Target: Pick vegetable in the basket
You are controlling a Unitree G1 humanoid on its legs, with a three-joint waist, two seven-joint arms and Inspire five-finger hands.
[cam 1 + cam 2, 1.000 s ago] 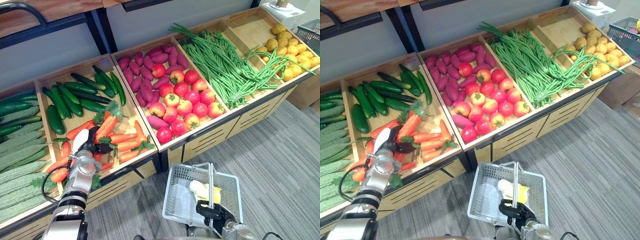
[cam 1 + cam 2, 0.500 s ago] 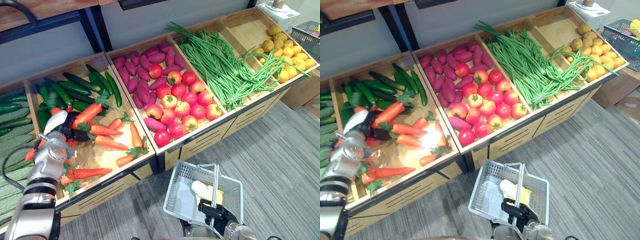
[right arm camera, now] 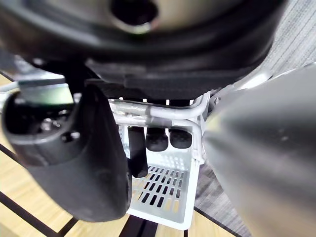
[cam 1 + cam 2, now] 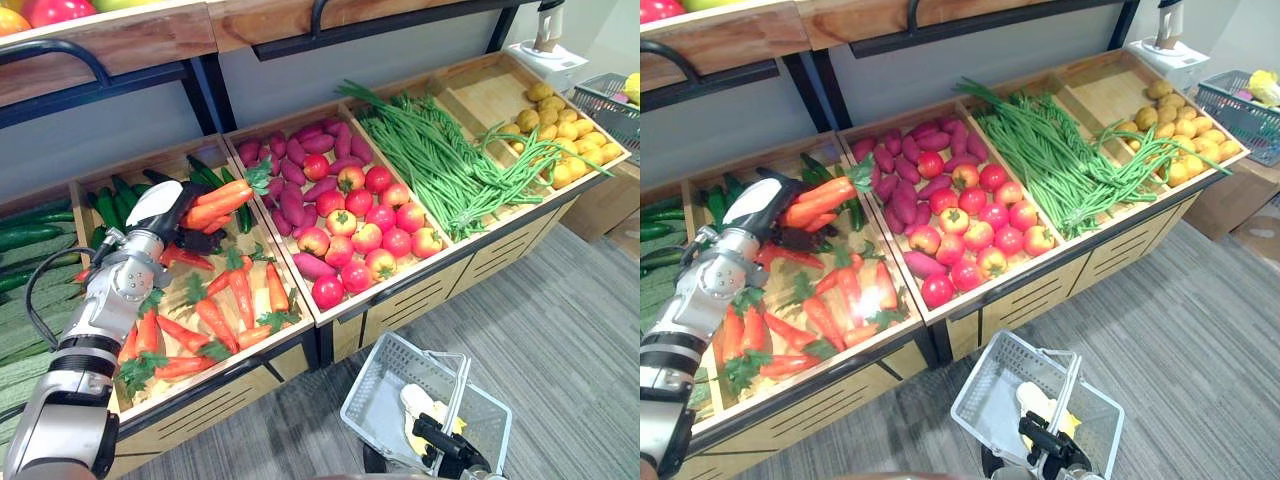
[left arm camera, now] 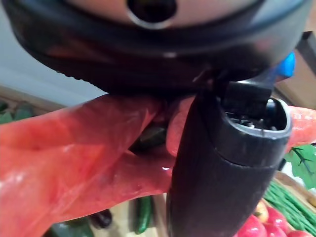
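My left hand is shut on a couple of orange carrots with green tops, held above the carrot bin. The left wrist view shows the carrots pressed against the palm under the thumb. Low over the floor hangs a light grey plastic basket, and my right hand is shut on its handle. A pale yellow vegetable lies inside the basket.
Wooden bins run along the stand: cucumbers, sweet potatoes with tomatoes, long green beans, yellow potatoes. A shelf rail runs above. Another basket stands far right. Grey carpet lies in front.
My left hand has risen out of the carrot bin with the carrots and moved towards the right. The camera has shifted, so the basket shows lower and further right.
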